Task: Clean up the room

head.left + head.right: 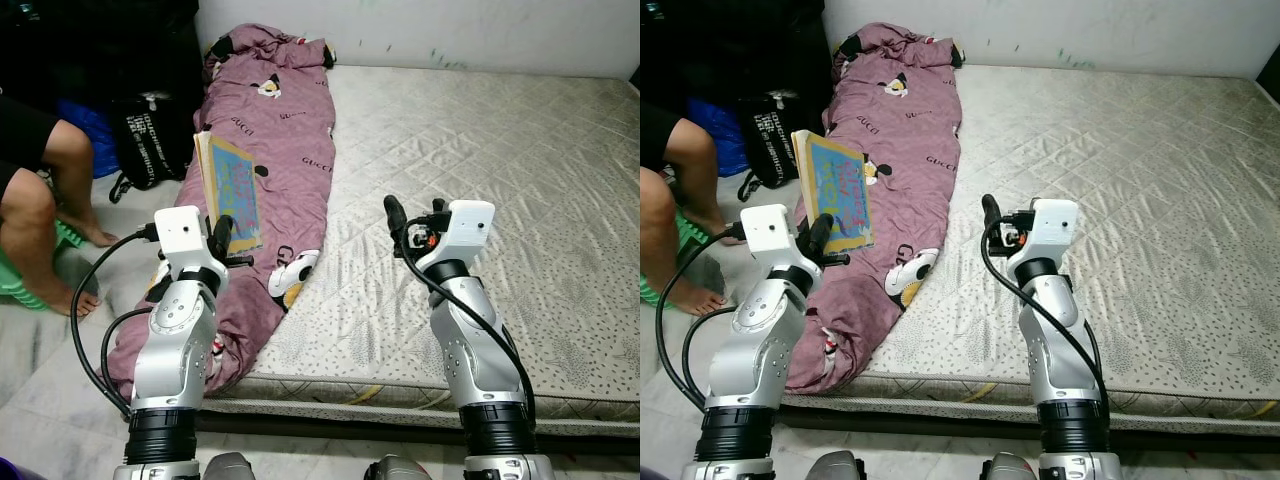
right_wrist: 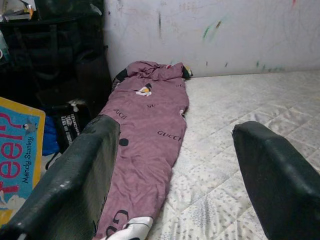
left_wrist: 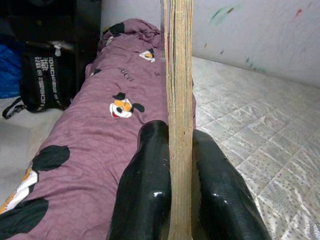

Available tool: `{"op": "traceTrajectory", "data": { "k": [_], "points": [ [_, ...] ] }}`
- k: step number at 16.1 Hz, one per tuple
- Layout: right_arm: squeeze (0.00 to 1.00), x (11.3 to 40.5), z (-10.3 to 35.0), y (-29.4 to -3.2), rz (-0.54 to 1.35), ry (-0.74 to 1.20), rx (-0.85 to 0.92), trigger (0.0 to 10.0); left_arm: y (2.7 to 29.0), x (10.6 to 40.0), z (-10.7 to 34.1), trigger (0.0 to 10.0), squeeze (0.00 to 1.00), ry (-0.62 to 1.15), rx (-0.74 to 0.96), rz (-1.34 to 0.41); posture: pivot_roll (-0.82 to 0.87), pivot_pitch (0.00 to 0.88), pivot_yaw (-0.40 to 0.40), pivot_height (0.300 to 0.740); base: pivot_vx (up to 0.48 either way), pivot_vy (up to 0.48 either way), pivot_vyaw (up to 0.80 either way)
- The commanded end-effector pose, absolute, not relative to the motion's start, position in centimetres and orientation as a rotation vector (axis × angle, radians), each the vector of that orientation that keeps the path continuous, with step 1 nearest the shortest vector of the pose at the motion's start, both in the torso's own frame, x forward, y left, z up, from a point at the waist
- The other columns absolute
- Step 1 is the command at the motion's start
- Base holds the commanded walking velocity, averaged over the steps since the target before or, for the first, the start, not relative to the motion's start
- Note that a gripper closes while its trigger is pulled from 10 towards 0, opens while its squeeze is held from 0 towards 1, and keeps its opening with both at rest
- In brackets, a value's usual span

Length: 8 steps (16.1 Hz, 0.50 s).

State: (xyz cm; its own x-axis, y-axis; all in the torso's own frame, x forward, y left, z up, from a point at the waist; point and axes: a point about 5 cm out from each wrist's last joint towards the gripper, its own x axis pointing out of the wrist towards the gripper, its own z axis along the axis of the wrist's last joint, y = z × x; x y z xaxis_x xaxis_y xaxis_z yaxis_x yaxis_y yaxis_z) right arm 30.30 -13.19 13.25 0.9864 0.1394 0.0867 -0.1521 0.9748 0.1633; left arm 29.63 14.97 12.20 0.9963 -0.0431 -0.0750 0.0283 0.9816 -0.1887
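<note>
Item: book point(image 1: 234, 195), thin, blue pictorial cover. It is held upright on edge above the purple blanket point(image 1: 275, 130), pinched at its lower edge by the left gripper point(image 1: 222, 238); in the left wrist view the two black fingers point(image 3: 145, 185) are seen pressed flat against either side of the page block. The grip low on the edge is judged to keep the cover clear of the bedding for carrying.

Item: right gripper point(image 1: 412, 218), raised over the bare quilted mattress point(image 1: 480, 150), fingers spread wide with nothing between them; judged held in reserve.

Item: blanket, bunched lengthwise along the mattress's left side, not yet tidied.

Item: black bag point(image 1: 150, 135), on the floor beside a seated person's legs point(image 1: 40, 215).
</note>
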Motion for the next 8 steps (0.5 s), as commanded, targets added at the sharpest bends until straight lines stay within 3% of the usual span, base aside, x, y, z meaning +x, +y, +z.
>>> {"op": "traceTrajectory", "data": {
  "k": [1, 8],
  "points": [
    [0.0, 30.47, 13.68, -13.2, 0.147, -0.09, 0.174, 10.0, 15.19, 29.72, 13.49, 10.0, 0.0, 0.024, -0.181, -0.038, -0.04, 0.0, -0.02, 0.74, 0.0, 0.0, 0.0],
    [0.0, 30.51, 13.62, -13.25, 0.141, -0.089, 0.171, 10.0, 15.05, 29.81, 13.62, 10.0, 0.0, 0.021, -0.185, -0.047, -0.04, 0.0, -0.019, 0.74, 0.0, 0.0, 0.0]
  ]
}}
